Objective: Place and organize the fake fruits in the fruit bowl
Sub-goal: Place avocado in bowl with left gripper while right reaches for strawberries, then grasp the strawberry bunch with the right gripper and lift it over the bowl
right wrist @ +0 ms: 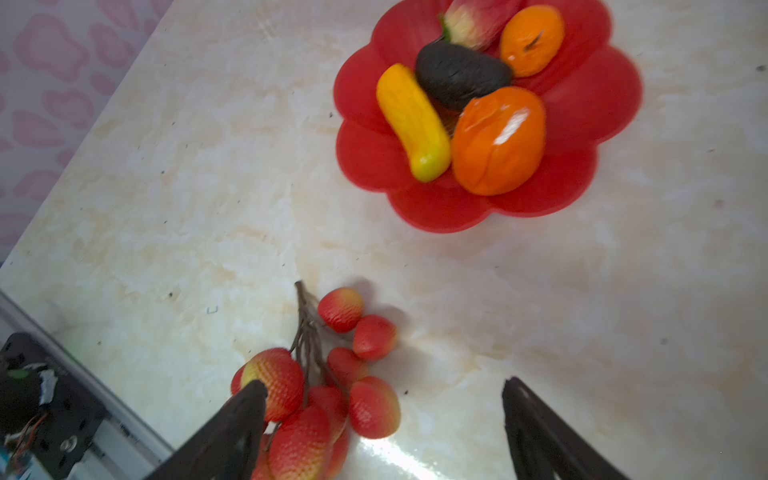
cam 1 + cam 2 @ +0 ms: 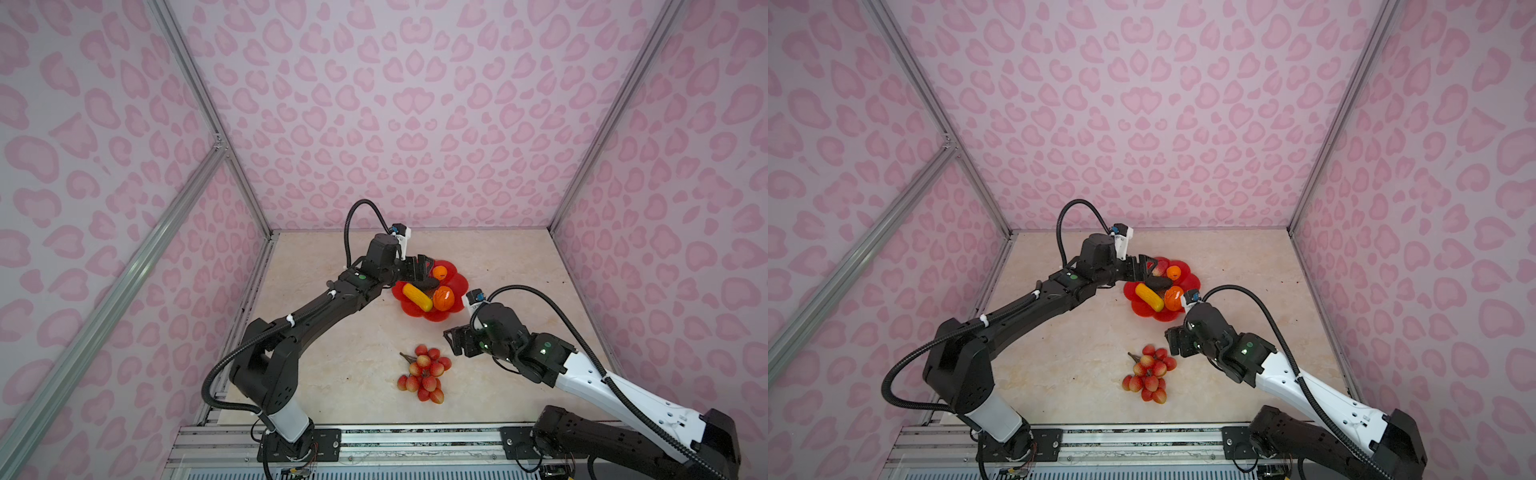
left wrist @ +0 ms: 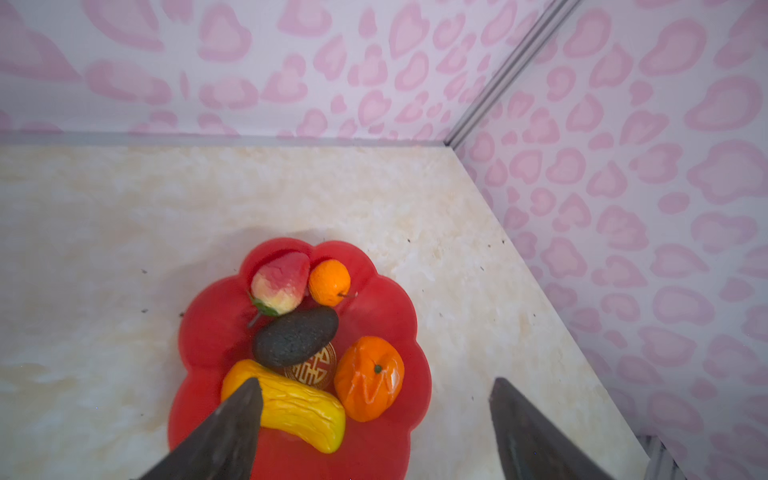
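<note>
Over on the left, left end effector: jaws spread wide, nothing between them, hanging over the left edge of the fruit bowl in both top views.
Fruit bowl: sitting on the counter toward the back, about mid-width, with five fruits in it.
Inside the bowl: strawberry and small orange side by side at the back. The dark oval lies in the middle, partly covering the gold emblem. Yellow fruit is front-left and larger orange front-right.
Berry bunch: the one fruit outside, lying on bare counter in front of the bowl and clear of it, brown stem pointing back-left.
Right end effector: jaws wide and empty, hovering just right of the bunch, which shows under it in the wrist view.
Step in hand: by my reading, the pick-up of the berry bunch, with the right arm lined up for it.
Next move calls for: dropping over the bunch and closing on the stem or a tight knot of berries. The cluster looks lumpy and may swing. Then carry it to the bowl's bare red right side, with the left arm backing off to make room.
</note>
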`<state>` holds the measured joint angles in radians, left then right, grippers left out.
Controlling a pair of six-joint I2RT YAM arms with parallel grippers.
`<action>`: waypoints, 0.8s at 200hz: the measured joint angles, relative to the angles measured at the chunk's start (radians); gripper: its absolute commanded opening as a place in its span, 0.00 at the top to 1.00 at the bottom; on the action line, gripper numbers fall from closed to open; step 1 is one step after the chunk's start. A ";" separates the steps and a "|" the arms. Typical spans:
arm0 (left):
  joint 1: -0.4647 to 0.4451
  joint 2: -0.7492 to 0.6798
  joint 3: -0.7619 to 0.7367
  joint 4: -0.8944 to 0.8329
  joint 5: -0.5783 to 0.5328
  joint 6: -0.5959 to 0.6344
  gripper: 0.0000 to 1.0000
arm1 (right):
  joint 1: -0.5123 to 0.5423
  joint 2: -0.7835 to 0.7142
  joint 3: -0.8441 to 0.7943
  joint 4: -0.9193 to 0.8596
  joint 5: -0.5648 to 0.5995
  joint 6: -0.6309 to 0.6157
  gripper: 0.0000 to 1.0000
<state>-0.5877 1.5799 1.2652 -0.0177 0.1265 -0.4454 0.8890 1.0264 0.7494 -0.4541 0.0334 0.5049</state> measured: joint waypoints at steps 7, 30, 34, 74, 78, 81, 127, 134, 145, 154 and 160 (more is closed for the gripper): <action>0.010 -0.047 -0.031 0.011 -0.031 0.000 0.11 | 0.040 0.014 -0.008 0.005 0.000 0.015 0.14; 0.039 -0.208 -0.139 0.027 -0.130 0.000 0.09 | 0.132 0.056 -0.044 0.015 0.000 0.087 0.20; 0.042 -0.232 -0.155 0.029 -0.149 0.000 0.09 | 0.142 0.063 -0.051 0.018 -0.001 0.097 0.22; 0.077 -0.497 -0.348 0.028 -0.295 0.001 0.07 | 0.159 0.114 -0.082 0.054 -0.006 0.171 0.31; 0.082 -0.519 -0.367 0.026 -0.307 0.001 0.07 | 0.160 0.120 -0.082 0.058 -0.007 0.176 0.32; 0.086 -0.534 -0.379 0.025 -0.315 0.000 0.06 | 0.161 0.126 -0.082 0.062 -0.007 0.180 0.33; 0.121 -0.730 -0.546 -0.017 -0.390 -0.031 0.05 | 0.179 0.193 -0.084 0.123 -0.037 0.222 0.52; 0.124 -0.747 -0.560 -0.025 -0.396 -0.039 0.05 | 0.185 0.197 -0.089 0.134 -0.038 0.233 0.56; 0.129 -0.769 -0.576 -0.039 -0.409 -0.053 0.05 | 0.189 0.202 -0.097 0.143 -0.042 0.251 0.62; 0.130 -0.782 -0.584 -0.046 -0.416 -0.055 0.05 | 0.190 0.202 -0.102 0.150 -0.041 0.262 0.65; 0.130 -0.789 -0.588 -0.051 -0.420 -0.060 0.05 | 0.190 0.202 -0.105 0.153 -0.041 0.270 0.67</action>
<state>-0.4576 0.7914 0.6769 -0.0689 -0.2939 -0.5053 1.0790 1.2282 0.6449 -0.3008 -0.0074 0.7750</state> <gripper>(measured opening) 0.950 0.367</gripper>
